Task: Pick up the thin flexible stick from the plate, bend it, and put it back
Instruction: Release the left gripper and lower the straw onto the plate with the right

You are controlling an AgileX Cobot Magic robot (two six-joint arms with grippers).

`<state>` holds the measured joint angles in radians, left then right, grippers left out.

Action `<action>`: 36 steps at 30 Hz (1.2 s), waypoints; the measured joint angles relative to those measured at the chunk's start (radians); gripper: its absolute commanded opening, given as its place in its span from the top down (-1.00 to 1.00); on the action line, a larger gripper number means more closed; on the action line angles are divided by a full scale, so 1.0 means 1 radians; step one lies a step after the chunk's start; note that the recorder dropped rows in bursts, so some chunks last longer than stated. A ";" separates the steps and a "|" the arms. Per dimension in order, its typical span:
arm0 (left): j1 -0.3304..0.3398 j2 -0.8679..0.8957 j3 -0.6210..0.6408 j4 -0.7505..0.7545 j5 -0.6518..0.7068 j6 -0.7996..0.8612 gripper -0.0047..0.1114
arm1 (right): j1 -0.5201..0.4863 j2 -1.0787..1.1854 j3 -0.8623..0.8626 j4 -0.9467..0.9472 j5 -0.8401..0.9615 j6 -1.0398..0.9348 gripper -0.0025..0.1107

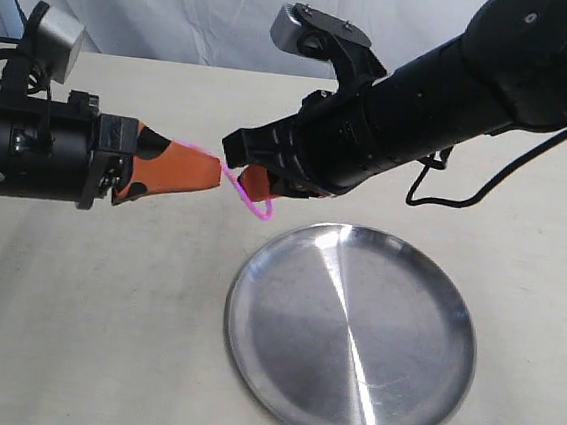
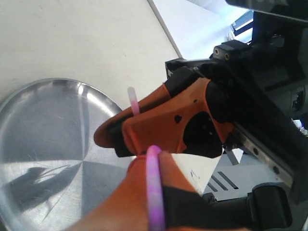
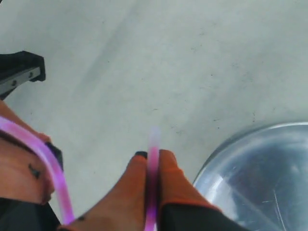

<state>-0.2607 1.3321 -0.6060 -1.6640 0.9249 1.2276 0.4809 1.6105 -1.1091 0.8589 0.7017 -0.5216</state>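
At the exterior view's centre, the thin flexible stick (image 1: 244,205) shows only a pink loop; its ends vanish inside the left gripper (image 1: 213,171) and right gripper (image 1: 241,164). Both wrist views crop the plate (image 2: 38,144) at an edge.

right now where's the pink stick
Exterior view, left of middle: the pink stick loops between the left gripper and right gripper, both shut on it, just up-left of the plate.

Robot lab test bench: bare cream tabletop (image 1: 101,336), white fabric backdrop (image 1: 183,2) behind.
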 measured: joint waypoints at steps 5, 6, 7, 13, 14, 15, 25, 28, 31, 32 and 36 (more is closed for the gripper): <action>0.002 0.006 0.000 0.008 -0.015 -0.019 0.16 | 0.004 -0.002 0.000 -0.012 0.009 0.022 0.96; 0.002 0.007 0.000 0.014 -0.015 -0.029 0.11 | 0.004 -0.002 0.000 -0.024 0.009 0.032 0.96; 0.002 0.007 0.000 0.023 -0.017 -0.035 0.09 | 0.004 -0.002 0.000 -0.039 0.009 0.048 0.96; 0.002 0.007 0.000 0.081 -0.028 -0.080 0.09 | 0.006 -0.002 0.000 -0.191 -0.011 0.181 0.96; 0.002 0.007 0.000 0.091 -0.032 -0.089 0.09 | 0.006 -0.002 0.000 -0.228 -0.015 0.210 0.96; 0.002 0.007 0.000 0.104 -0.032 -0.096 0.09 | 0.006 -0.002 0.000 -0.260 -0.015 0.233 0.96; 0.002 0.007 0.000 0.240 -0.025 -0.162 0.09 | 0.008 -0.002 0.000 -0.721 -0.018 0.557 0.96; 0.002 0.007 0.000 0.250 -0.023 -0.168 0.09 | 0.008 -0.002 0.000 -0.811 0.014 0.589 0.96; 0.002 0.007 0.000 0.252 -0.022 -0.169 0.09 | 0.008 -0.002 0.000 -0.859 0.046 0.595 0.96; 0.002 0.007 0.000 0.252 -0.022 -0.169 0.09 | 0.008 -0.002 0.000 -0.869 0.055 0.596 0.96; 0.002 0.007 0.000 0.254 -0.021 -0.171 0.09 | 0.008 0.029 0.000 -0.879 0.079 0.598 0.96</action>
<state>-0.2589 1.3391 -0.6060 -1.4100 0.9041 1.0570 0.4887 1.6390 -1.1091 -0.0204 0.7807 0.0766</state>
